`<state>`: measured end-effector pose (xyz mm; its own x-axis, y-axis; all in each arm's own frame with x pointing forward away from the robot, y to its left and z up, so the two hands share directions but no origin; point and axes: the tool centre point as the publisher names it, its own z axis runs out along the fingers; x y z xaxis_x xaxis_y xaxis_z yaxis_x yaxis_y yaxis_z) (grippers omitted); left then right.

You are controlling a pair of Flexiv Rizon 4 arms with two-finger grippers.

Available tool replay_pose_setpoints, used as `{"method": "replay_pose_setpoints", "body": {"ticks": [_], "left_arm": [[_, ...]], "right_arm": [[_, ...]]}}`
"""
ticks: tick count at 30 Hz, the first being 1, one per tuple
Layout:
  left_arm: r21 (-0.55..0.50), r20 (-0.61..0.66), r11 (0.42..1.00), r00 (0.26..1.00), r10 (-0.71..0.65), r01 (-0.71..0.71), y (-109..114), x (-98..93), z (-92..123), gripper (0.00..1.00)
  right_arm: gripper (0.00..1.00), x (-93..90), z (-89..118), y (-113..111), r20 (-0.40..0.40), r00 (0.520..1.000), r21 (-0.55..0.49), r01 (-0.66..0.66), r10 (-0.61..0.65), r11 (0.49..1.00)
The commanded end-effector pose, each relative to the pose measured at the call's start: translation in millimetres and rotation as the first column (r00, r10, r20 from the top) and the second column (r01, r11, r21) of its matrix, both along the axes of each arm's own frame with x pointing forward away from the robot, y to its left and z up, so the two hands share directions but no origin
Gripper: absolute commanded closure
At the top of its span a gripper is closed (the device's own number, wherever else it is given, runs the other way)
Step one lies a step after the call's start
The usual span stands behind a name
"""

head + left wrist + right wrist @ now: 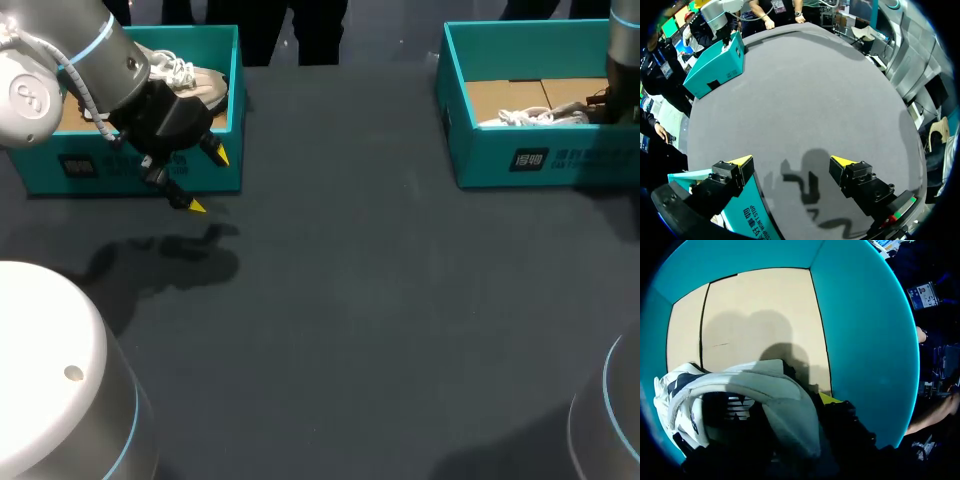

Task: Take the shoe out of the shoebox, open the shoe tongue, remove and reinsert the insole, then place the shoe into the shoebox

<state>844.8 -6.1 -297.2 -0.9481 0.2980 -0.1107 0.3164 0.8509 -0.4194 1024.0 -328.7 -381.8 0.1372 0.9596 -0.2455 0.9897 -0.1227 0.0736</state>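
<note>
Two teal shoeboxes stand at the back of the table. The left shoebox [130, 172] holds a white shoe [192, 82]. My left gripper [207, 180] hangs open and empty just in front of that box's front right corner [747, 210]. The right shoebox [520, 160] holds a white shoe with loose laces [530, 117] on its cardboard floor. My right gripper [603, 104] is down inside this box at the shoe. In the right wrist view the shoe's padded heel [775, 405] covers most of the gripper, with the cardboard floor [755, 305] ahead.
The dark grey tabletop [380, 300] stretches between and in front of the two boxes. The right box's teal walls [860, 330] close in around my right gripper. From the left wrist, the right shoebox [715, 62] shows across the table.
</note>
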Motion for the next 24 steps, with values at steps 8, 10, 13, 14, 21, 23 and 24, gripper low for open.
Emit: {"method": "replay_pose_setpoints", "body": {"ticks": [8,10,13,14,21,23,24], "left_arm": [[0.003,0.001,1.000,1.000,0.000,0.000,0,0.0,0,0.00],[0.003,0.001,1.000,1.000,0.000,0.000,0,0.0,0,0.00],[0.003,0.001,1.000,1.000,0.000,0.000,0,0.0,0,0.00],[0.003,0.001,1.000,1.000,0.000,0.000,0,0.0,0,0.00],[0.003,0.001,1.000,1.000,0.000,0.000,0,0.0,0,0.00],[0.003,0.001,1.000,1.000,0.000,0.000,0,0.0,0,0.00],[0.003,0.001,1.000,1.000,0.000,0.000,0,0.0,0,0.00]], "right_arm": [[0.40,1.0,17,-3,0.028,0.999,-0.011,0.018,-0.018,1.000],[0.33,0.7,20,-4,0.033,0.999,-0.013,0.022,-0.022,1.000],[0.18,-0.1,27,-6,0.040,0.999,-0.012,0.028,-0.028,1.000],[0.13,-0.4,30,-6,0.042,0.999,-0.017,0.032,-0.031,0.999],[0.00,-4.3,61,-1,0.066,0.997,-0.007,0.037,-0.036,0.999],[0.00,-6.3,72,2,0.077,0.996,0.000,0.036,-0.035,0.999],[0.00,-7.6,78,4,0.079,0.996,-0.001,0.036,-0.036,0.999]]}}
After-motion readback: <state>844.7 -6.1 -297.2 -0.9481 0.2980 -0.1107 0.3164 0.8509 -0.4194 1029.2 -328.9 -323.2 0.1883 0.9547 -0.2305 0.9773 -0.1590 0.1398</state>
